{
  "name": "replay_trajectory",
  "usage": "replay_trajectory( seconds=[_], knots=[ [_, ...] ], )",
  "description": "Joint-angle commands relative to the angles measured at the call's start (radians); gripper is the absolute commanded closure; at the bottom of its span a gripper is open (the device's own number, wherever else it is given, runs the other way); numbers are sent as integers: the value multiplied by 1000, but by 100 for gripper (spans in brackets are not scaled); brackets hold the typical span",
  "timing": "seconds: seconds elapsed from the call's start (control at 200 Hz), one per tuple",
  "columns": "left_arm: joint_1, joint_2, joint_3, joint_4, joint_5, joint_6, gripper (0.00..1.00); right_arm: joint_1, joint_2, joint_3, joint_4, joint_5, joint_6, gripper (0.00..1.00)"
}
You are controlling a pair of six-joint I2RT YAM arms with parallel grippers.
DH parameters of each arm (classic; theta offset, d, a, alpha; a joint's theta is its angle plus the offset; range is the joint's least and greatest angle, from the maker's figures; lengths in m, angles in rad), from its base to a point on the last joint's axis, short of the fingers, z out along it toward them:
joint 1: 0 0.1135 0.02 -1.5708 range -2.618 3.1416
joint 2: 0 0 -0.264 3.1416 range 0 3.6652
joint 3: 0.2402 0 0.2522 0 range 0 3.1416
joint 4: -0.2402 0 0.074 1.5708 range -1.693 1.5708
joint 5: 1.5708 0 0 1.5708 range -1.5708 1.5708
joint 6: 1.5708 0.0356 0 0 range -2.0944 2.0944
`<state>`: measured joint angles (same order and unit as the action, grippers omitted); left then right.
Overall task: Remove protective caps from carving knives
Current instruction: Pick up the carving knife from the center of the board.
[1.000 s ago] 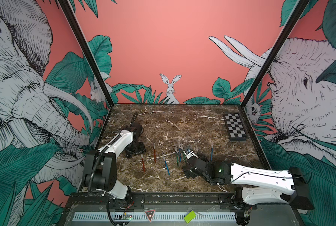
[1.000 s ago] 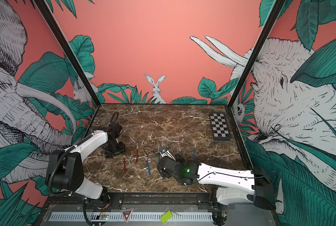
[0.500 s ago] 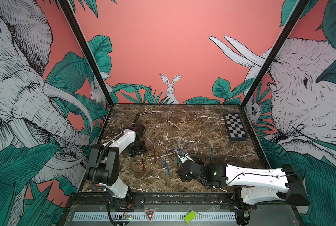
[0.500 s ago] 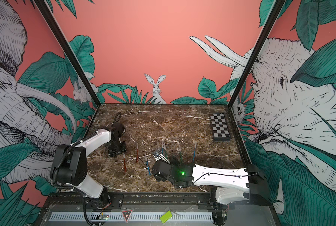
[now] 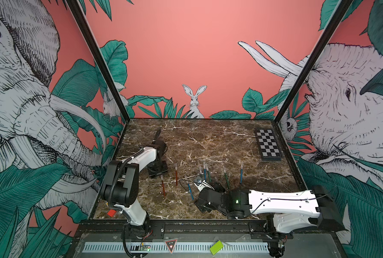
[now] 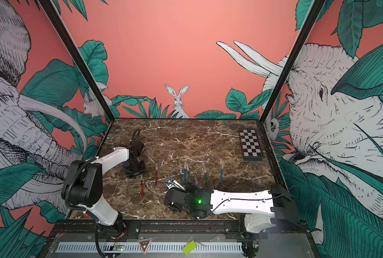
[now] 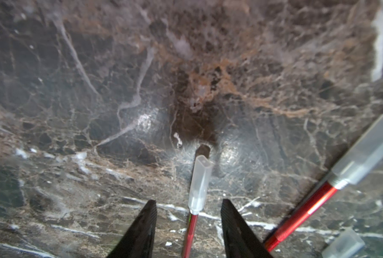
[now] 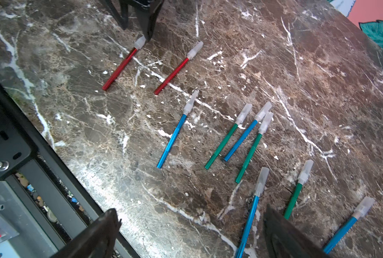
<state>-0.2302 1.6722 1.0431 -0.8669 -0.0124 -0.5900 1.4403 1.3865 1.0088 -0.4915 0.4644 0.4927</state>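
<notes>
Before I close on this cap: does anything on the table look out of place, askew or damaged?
Nothing spilled or broken; all nine knives wear caps. One oddity: in the middle bunch a blue knife lies angled against a green knife, caps touching or nearly, while the rest lie apart.

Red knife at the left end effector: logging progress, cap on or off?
On: in the left wrist view the translucent cap covers the tip of the red knife, between the left end effector's parted fingers.
</notes>
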Motion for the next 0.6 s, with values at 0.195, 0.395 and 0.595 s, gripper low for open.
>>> replay_trajectory(
  seconds=[0.195,0.395,0.595],
  knots=[
    [-31,5,-16,11,-22,-41,53,24,39,37,10,20,-16,2],
    [-33,19,1,10,-42,-42,60,37,49,39,20,11,-11,2],
    [-34,33,0,8,-51,-44,62,51,67,49,21,13,-11,2]
  ],
)
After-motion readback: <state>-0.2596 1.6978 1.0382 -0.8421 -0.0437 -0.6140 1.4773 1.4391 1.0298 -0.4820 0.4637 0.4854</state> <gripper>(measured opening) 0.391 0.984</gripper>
